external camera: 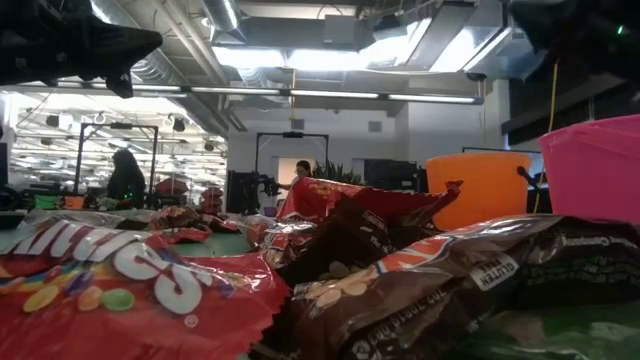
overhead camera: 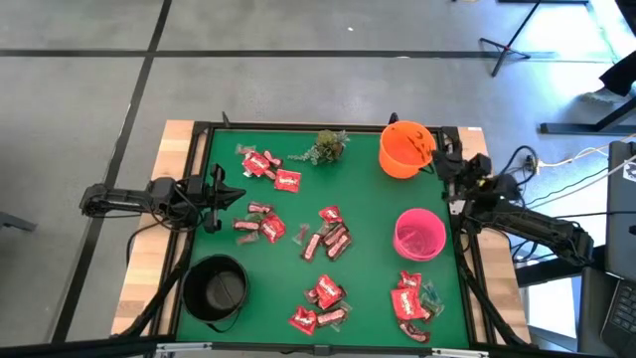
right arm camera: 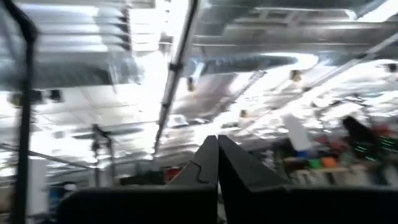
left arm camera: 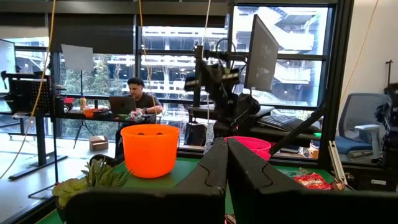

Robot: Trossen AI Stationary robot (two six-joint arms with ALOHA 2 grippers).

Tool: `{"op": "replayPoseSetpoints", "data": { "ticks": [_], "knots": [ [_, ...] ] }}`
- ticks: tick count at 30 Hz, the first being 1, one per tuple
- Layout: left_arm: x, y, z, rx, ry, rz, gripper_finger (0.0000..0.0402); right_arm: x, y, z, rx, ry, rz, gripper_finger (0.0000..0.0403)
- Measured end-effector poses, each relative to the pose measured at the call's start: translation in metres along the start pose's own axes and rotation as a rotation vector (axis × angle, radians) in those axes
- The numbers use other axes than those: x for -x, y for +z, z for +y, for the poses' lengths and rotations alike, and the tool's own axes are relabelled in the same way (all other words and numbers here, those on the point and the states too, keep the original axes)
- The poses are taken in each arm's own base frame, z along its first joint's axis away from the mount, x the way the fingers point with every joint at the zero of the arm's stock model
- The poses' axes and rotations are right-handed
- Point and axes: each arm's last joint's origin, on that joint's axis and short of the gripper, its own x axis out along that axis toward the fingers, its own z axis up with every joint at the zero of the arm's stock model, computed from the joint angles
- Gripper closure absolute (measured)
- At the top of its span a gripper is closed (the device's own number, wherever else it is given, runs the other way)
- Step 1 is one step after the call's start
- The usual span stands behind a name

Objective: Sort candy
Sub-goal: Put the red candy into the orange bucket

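Note:
Candy lies scattered over the green mat: red packets (overhead camera: 260, 164) (overhead camera: 326, 291) (overhead camera: 407, 303), brown bars (overhead camera: 328, 244), and a few clear-wrapped pieces (overhead camera: 431, 294). In the low view a red packet (external camera: 130, 280) and brown packets (external camera: 430, 290) fill the foreground. My left gripper (overhead camera: 235, 194) (left arm camera: 227, 146) is shut and empty at the table's left edge, pointing level across the mat. My right gripper (overhead camera: 444, 151) (right arm camera: 217, 142) is shut and empty at the table's right edge beside the orange bowl (overhead camera: 402, 149), tipped up toward the ceiling.
A pink bowl (overhead camera: 419, 234) stands on the right, a black bowl (overhead camera: 217, 288) at the near left, and a green plant sprig (overhead camera: 328, 146) at the far middle. A black frame (overhead camera: 298, 125) rims the mat. A person (left arm camera: 138, 99) sits at a desk beyond the table.

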Motion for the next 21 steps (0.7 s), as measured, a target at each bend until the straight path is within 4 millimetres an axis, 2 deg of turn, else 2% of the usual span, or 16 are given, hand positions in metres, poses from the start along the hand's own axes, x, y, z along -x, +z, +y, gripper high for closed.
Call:
{"op": "replayPoseSetpoints", "data": {
  "ticks": [4, 9, 13, 21],
  "knots": [
    [0.0, 0.0, 0.0, 0.0, 0.0, 0.0, 0.0401, -0.024, 0.032, 0.011, -0.03, 0.098, 0.122, 0.0402],
    [0.0, 0.0, 0.0, 0.0, 0.0, 0.0, 0.0401, -0.048, 0.078, 0.024, -0.104, 0.055, 0.419, 0.0402],
    [0.0, 0.0, 0.0, 0.0, 0.0, 0.0, 0.0401, -0.053, 0.09, 0.028, -0.139, 0.009, 0.596, 0.0402],
    [0.0, 0.0, 0.0, 0.0, 0.0, 0.0, 0.0401, -0.056, 0.089, 0.028, -0.15, 0.017, 0.643, 0.0402]
  ]
}}
